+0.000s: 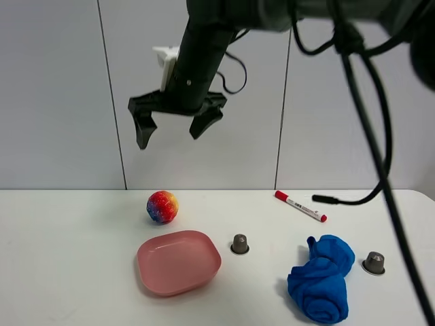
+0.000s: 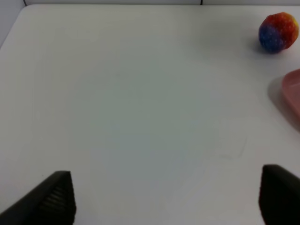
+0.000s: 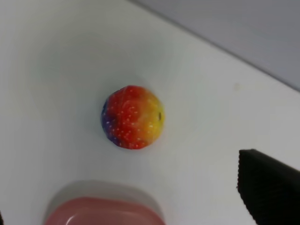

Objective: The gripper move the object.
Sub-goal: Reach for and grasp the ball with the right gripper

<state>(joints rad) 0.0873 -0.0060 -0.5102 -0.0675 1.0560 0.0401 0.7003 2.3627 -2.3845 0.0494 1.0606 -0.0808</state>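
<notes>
The multicoloured ball [image 1: 162,207] is sitting on the white counter [image 1: 68,258], at about 11 o'clock from the pink bowl [image 1: 178,263] and just beside its rim without touching it. In the right wrist view the ball [image 3: 133,116] is lying almost centred under the camera, which suggests it is the thing being targeted. The right fingers [image 1: 143,125] are hanging high above it, spread wide and holding nothing, so the step in hand is looking like the approach before the grasp. The next move is probably calling for a straight descent until the fingers are straddling the ball, with care not to clip the bowl's near edge or set the ball rolling. Being round, the ball is pointing no particular way and is offering no long axis, so any closing direction should be serving equally. The left fingers [image 2: 54,199] are also standing wide and empty, over bare counter at about 7 o'clock from the ball [image 2: 278,32].
</notes>
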